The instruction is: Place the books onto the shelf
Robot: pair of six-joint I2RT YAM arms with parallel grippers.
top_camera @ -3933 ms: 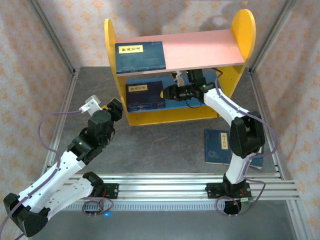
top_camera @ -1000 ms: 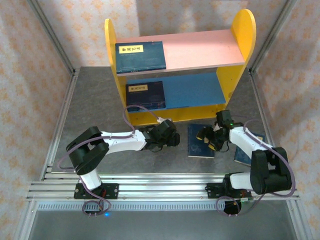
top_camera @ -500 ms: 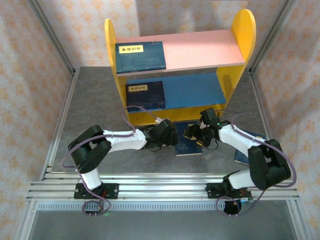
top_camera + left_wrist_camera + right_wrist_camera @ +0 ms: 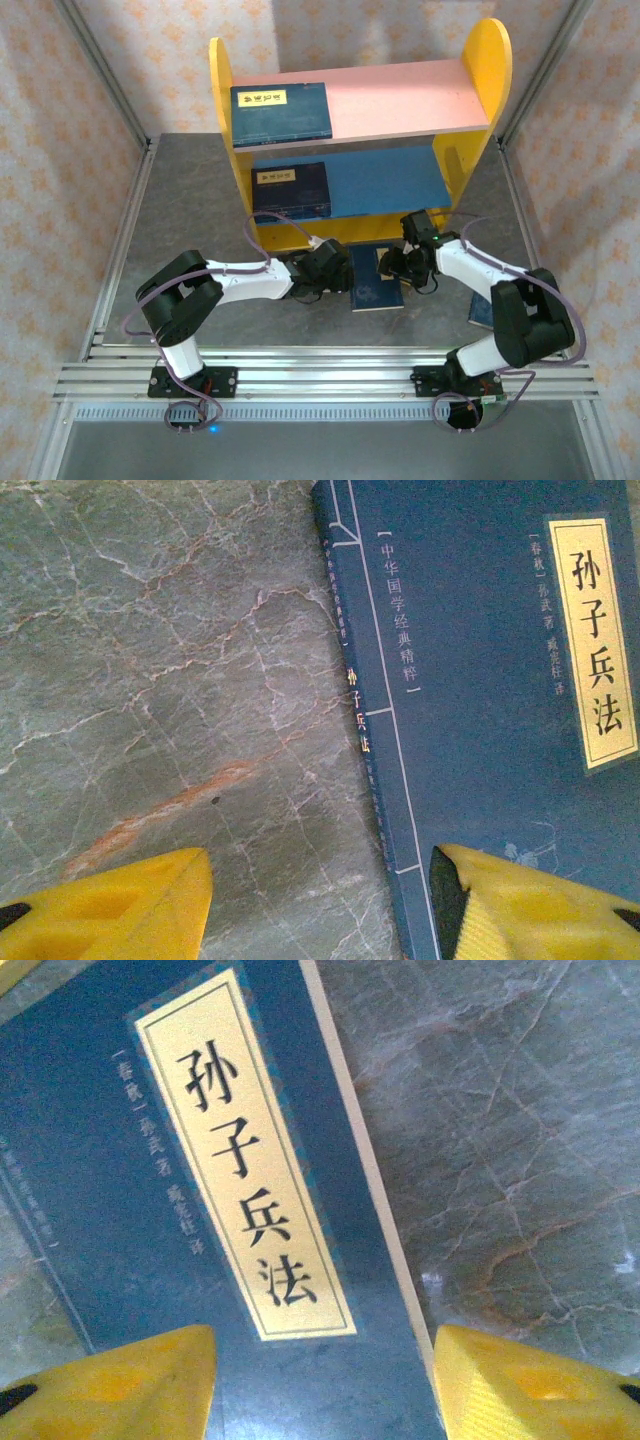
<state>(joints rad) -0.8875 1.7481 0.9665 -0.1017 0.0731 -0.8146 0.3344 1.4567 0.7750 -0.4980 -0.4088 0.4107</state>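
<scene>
A navy book (image 4: 378, 292) with a yellow label lies flat on the table in front of the shelf (image 4: 487, 60), between my two grippers. In the left wrist view the left gripper (image 4: 320, 910) stands open astride this book's (image 4: 480, 680) spine edge, one finger (image 4: 530, 910) over the cover and the other over the table. The right gripper (image 4: 325, 1385) is open astride the opposite edge of the book (image 4: 150, 1210). In the top view the left gripper (image 4: 340, 272) and right gripper (image 4: 392, 266) face each other. One book (image 4: 280, 112) lies on the pink board, one (image 4: 290, 190) on the blue board.
Another navy book (image 4: 479, 312) lies on the table at the right, partly under the right arm. The shelf's yellow base (image 4: 340, 232) stands just behind both grippers. Metal frame posts (image 4: 120, 90) and rails (image 4: 320, 365) border the marbled grey table (image 4: 190, 210).
The right gripper has moved left and a little toward the shelf, sliding the book left until it meets the left gripper. Its jaws are now closing. The left arm came down to the book.
</scene>
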